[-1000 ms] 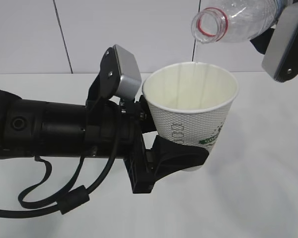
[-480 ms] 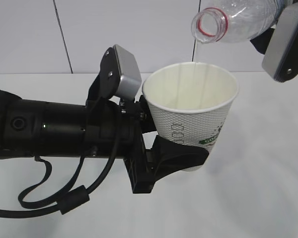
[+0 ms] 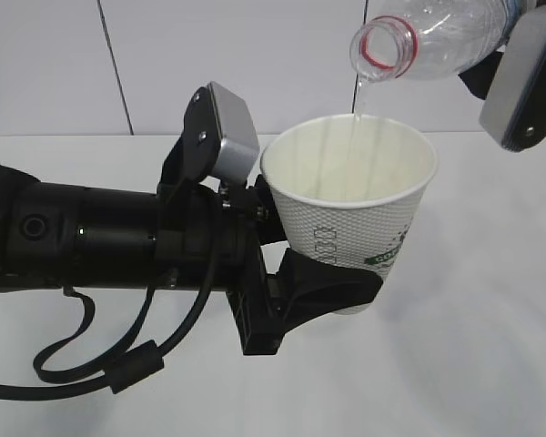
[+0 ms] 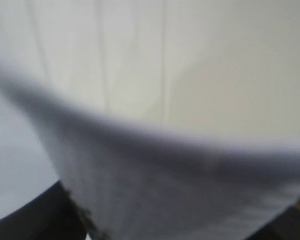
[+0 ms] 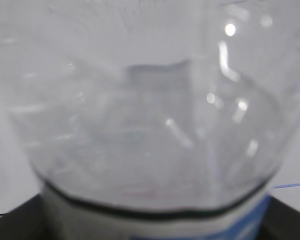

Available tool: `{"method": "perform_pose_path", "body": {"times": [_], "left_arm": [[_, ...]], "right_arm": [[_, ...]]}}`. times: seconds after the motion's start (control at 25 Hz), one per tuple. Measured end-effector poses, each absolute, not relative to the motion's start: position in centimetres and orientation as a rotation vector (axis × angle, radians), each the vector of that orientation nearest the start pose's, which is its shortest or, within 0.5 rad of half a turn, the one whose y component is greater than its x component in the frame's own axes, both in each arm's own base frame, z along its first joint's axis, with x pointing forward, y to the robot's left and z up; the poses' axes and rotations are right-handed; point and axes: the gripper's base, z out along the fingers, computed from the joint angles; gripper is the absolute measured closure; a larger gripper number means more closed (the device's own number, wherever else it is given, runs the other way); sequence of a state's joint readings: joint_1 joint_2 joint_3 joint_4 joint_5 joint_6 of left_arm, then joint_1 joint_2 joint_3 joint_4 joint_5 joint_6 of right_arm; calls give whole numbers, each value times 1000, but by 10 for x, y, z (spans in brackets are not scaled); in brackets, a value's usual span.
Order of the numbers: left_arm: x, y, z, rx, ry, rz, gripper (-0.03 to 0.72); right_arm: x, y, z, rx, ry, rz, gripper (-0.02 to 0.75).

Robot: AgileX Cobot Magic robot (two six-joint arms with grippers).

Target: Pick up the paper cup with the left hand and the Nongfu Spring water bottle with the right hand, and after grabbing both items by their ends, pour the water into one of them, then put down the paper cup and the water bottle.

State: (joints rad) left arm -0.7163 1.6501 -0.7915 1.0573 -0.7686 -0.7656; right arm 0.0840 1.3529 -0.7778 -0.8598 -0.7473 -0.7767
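The paper cup (image 3: 350, 214) sits upright in my left claw (image 3: 332, 291), lifted clear of the white surface (image 3: 473, 364); the black fingers (image 3: 337, 284) wrap its lower wall near the base, so that claw is pinching the cup. Above and a little behind the rim, the Nongfu Spring water bottle (image 3: 428, 36) is tipped with its open mouth and red neck ring pointing down toward the cup. A thin stream of water (image 3: 355, 98) falls from the mouth past the far rim deep into the cup. My right claw (image 5: 150, 227) carries the bottle from its far end; in the right wrist view the bottle fills the frame and dark finger edges show at both bottom corners, so I judge it clamped on the bottle.

As I read it, both pickups are done and the pour is under way. Left to do: finish pouring, bring the bottle upright, and set cup and bottle down on the surface.

Much is hard to make out. The exterior view cuts off the bottle's body and label and hides my right claw behind its grey camera block (image 3: 523, 82). I cannot tell how much water lies in the cup; its pale inside shows no clear level. The left wrist view is a blur of cup wall and rim. How much water remains in the bottle I cannot judge.
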Motion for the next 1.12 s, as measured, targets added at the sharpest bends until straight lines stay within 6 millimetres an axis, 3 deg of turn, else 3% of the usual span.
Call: {"method": "perform_pose_path", "body": {"times": [1.12], "left_arm": [[209,-255,219,1206,1541,-998,171]], "right_arm": [[281,71,313,-1374,748,-708,245]]}}
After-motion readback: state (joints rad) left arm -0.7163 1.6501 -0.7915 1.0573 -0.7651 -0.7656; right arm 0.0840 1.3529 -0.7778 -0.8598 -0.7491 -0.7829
